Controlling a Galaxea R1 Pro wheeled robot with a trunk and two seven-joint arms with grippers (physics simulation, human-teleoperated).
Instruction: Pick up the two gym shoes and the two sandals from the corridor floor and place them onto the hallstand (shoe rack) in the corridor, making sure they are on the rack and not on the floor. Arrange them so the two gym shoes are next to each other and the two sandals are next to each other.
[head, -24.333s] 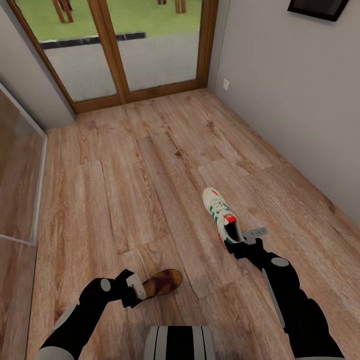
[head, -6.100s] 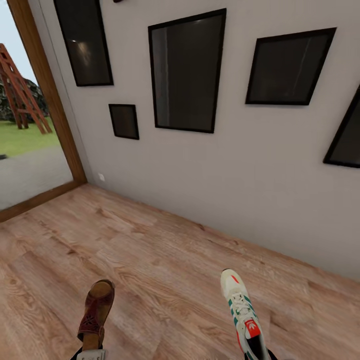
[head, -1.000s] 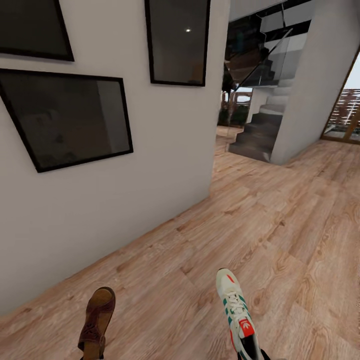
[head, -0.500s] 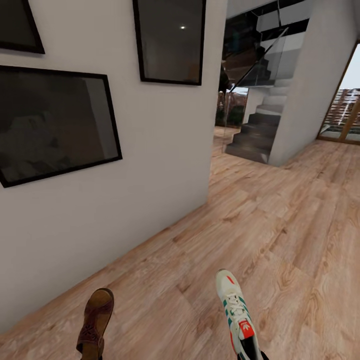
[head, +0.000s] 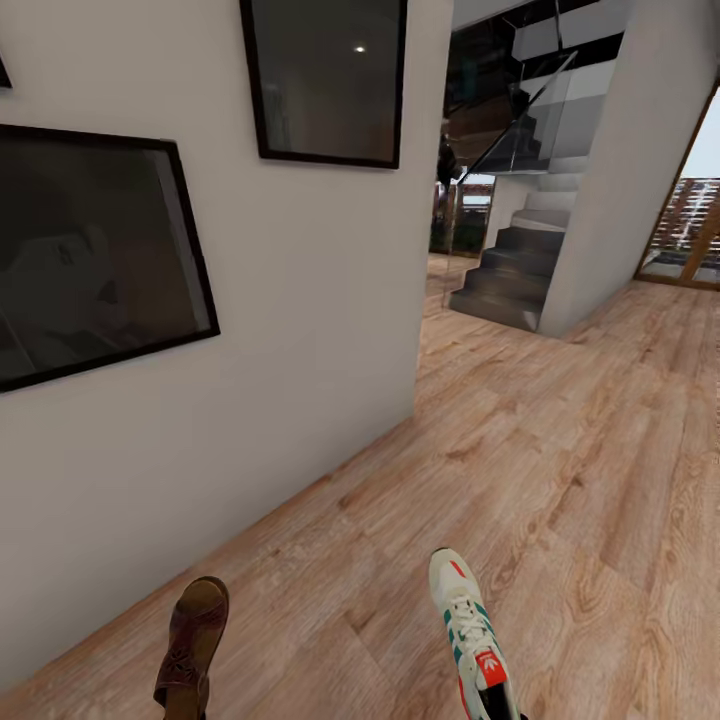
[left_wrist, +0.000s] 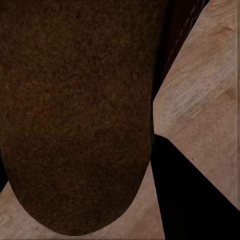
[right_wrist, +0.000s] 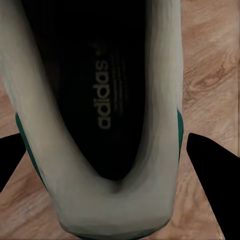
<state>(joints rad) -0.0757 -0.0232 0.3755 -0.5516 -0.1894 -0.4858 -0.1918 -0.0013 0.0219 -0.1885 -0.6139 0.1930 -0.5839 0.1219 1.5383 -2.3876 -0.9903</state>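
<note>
A dark brown sandal (head: 192, 645) hangs over the corridor floor (head: 560, 480) at the lower left of the head view, toe pointing away. My left gripper (left_wrist: 85, 192) is shut on it, and the left wrist view has its brown sole close up with one dark finger (left_wrist: 192, 200) beside it. An off-white gym shoe (head: 468, 632) with green stripes and a red tongue hangs at the lower right. My right gripper (right_wrist: 115, 200) is shut on its heel, a dark finger (right_wrist: 212, 172) on either side. The hallstand is out of view.
A white wall with dark framed pictures (head: 90, 260) runs close along my left and ends at a corner (head: 425, 300). Beyond it rises a dark staircase (head: 510, 270) with a glass rail. A wood-framed glass door (head: 690, 240) stands far right. Open plank floor stretches ahead and right.
The whole view has moved a little forward along the wall, so the framed pictures slid left. Both shoes stay held in the same spots in front of me.
</note>
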